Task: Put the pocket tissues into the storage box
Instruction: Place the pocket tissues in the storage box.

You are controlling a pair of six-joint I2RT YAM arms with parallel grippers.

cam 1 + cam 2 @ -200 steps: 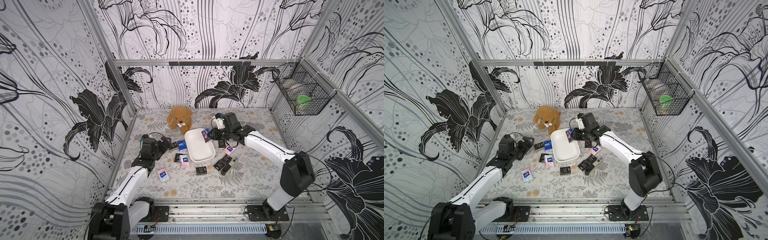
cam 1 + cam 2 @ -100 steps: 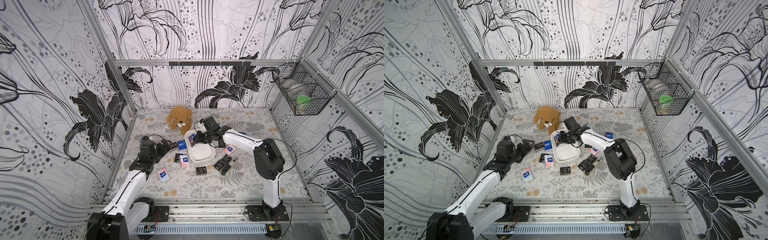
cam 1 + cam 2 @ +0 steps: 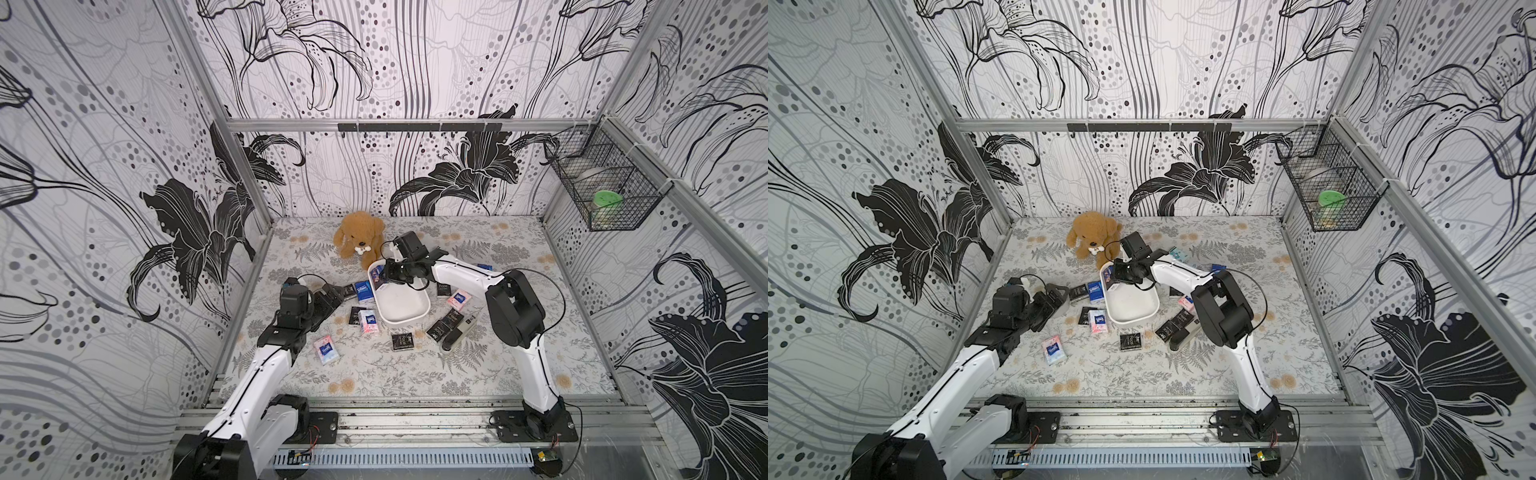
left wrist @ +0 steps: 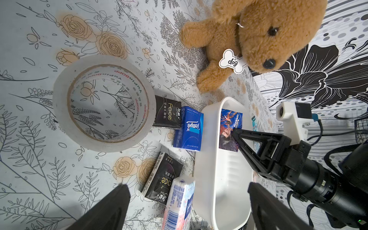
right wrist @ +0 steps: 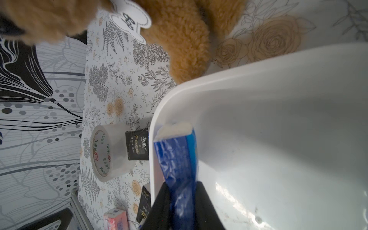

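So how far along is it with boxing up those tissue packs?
Barely started: the storage box holds nothing loose yet. The right gripper grips one blue packet inside its far end. The left gripper hangs open, empty. The other packets lie scattered on the table.

You see the storage box (image 3: 405, 305) mid-table, the plush dog (image 3: 359, 239) just behind it and the tape roll (image 4: 59, 99) to its left. One packet (image 4: 231, 129) is inside the box at its far end. Other pocket tissues (image 3: 368, 322) lie left, right and in front.
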